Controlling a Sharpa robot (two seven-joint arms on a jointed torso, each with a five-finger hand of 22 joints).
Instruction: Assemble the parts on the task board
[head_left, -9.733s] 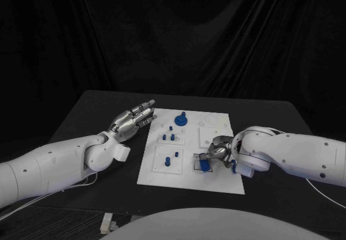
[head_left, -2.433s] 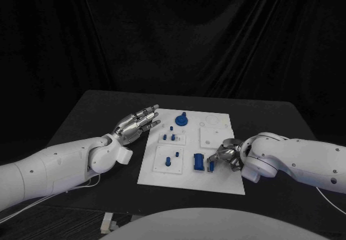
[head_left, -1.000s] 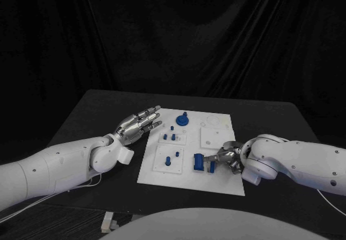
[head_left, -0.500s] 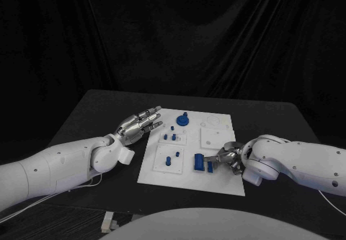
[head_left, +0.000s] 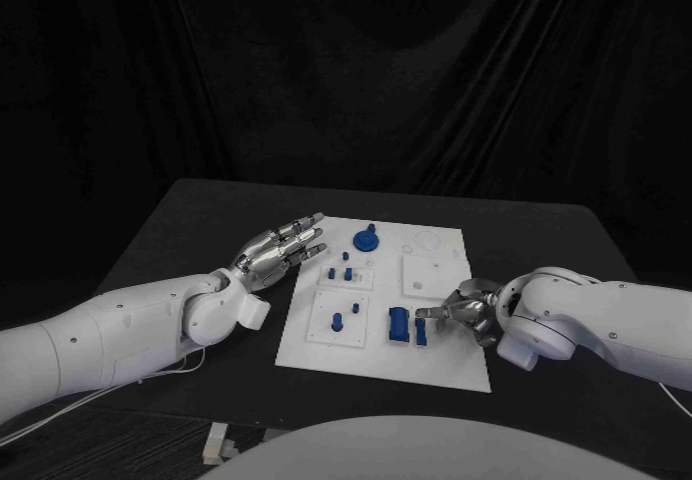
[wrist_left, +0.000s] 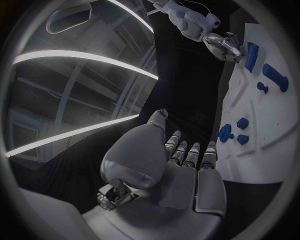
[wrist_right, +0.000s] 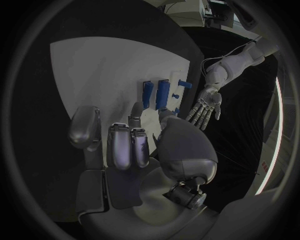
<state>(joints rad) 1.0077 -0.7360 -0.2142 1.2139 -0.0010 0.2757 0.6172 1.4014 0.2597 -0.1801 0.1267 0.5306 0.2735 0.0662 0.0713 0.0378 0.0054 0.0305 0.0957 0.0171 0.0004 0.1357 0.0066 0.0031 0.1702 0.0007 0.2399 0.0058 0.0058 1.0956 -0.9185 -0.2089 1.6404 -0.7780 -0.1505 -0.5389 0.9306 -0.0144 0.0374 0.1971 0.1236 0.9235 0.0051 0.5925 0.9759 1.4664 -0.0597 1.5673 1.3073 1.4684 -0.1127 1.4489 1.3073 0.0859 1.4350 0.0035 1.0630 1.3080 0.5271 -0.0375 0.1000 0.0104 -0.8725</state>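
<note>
Hovering left hand (head_left: 278, 249): fingers spread and empty, above the black table (head_left: 188, 225) just beside the task board's left edge.
Task board (head_left: 447, 358): white plate at mid-table; blue parts (head_left: 397, 325) stand in its recesses.
Right hand (head_left: 464, 309): fingers curled together, holding nothing, over the board's right edge beside two blue parts lying flat.

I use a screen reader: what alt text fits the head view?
A white task board lies on a black table, several blue parts on it. The right hand sits at the board's right edge beside two blue parts lying flat, and the left hand is open, fingers spread, at its left edge.
</note>
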